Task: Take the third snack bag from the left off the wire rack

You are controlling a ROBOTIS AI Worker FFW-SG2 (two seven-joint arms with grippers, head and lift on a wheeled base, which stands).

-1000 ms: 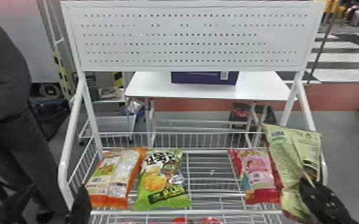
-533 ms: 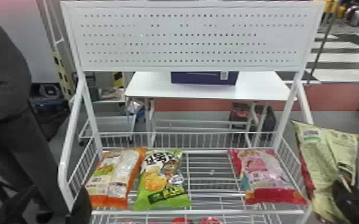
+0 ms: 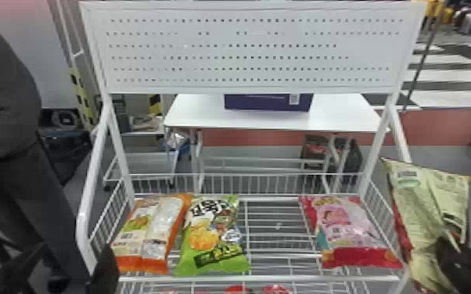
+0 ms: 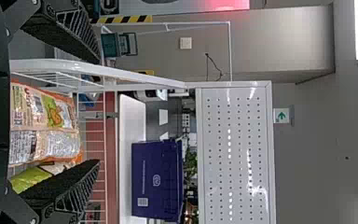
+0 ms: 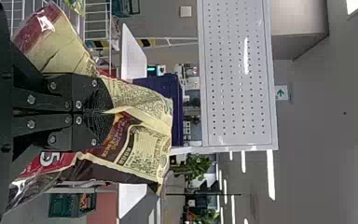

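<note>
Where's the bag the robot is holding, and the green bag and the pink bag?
Held bag (image 3: 426, 203): head view, middle of its front.
Green bag (image 3: 211, 238): head view, middle of its front.
Pink bag (image 3: 344, 230): head view, middle of its front.

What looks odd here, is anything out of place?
One pale green snack bag is outside the wire rack, beyond its right side, crumpled where the right gripper pinches it. On the shelf, a bare gap sits between the green bag and the pink bag.

Glossy crinkled plastic snack bag (image 3: 422, 203), white-coated metal wire rack (image 3: 285, 278) (glossy perforated panel (image 3: 246, 47))
</note>
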